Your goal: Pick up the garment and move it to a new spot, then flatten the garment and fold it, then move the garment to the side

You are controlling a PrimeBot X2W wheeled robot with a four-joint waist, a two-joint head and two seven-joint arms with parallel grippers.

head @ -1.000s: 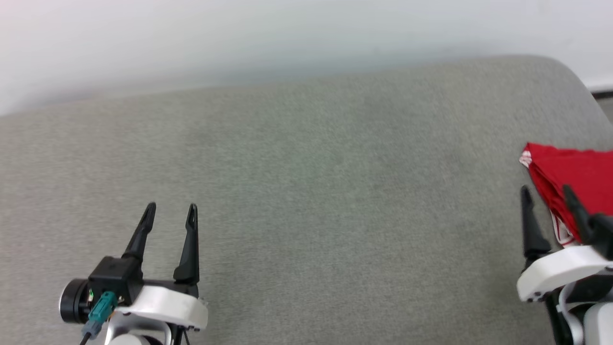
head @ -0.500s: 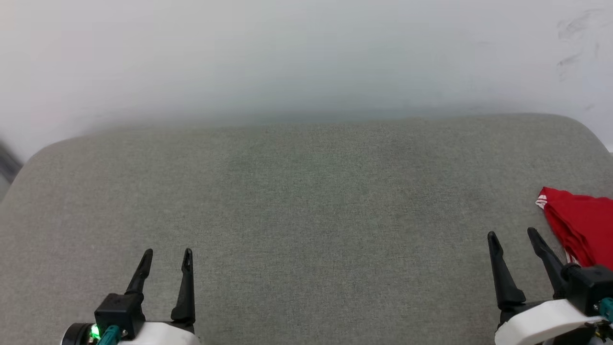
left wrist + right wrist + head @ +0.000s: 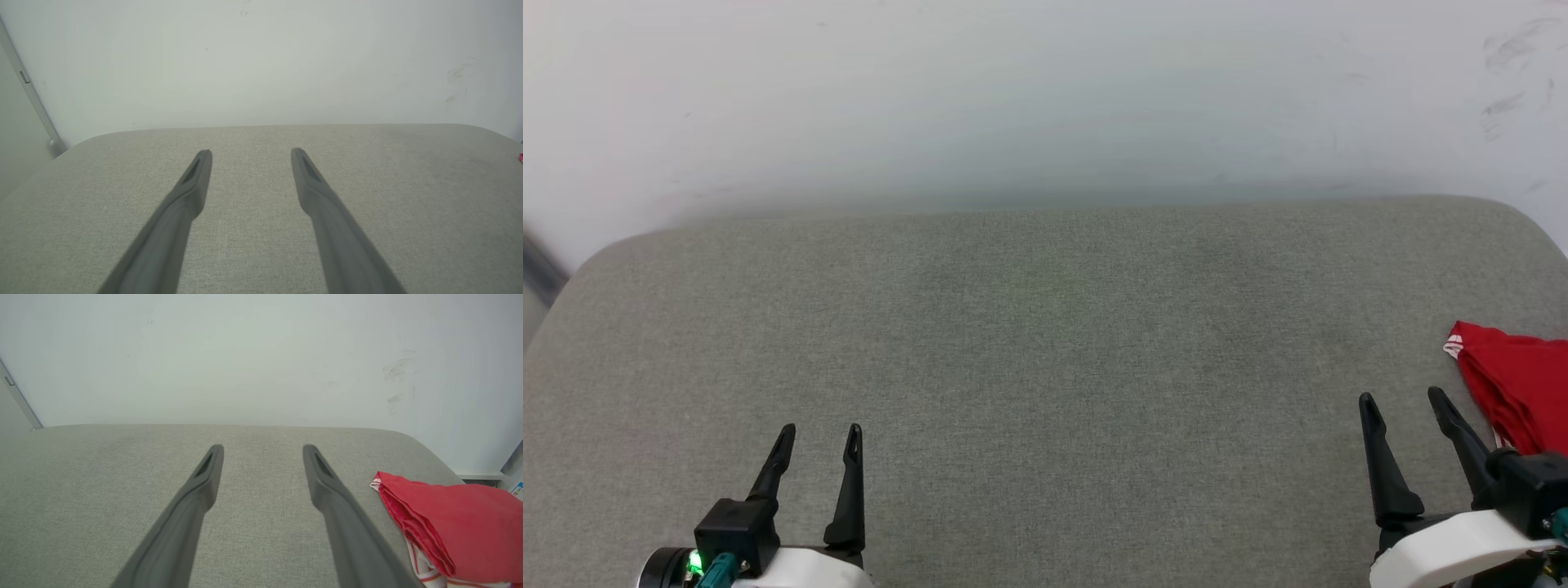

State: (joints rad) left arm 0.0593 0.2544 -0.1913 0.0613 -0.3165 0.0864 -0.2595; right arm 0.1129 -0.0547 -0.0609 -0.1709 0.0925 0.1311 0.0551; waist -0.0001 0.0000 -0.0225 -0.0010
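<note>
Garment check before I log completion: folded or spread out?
Folded: the garment lies as a compact stack of red layers, white trim peeking underneath.

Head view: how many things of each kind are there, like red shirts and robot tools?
Shirt: 1
Tools: 2 (left tool, right tool, both open)
Grey cushion: 1
Total: 4

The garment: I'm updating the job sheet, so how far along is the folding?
Done, it seems: the garment lies folded at the right edge of the padded surface. In hand: nothing; the left gripper and right gripper are open and empty. Left: apparently nothing.
</note>
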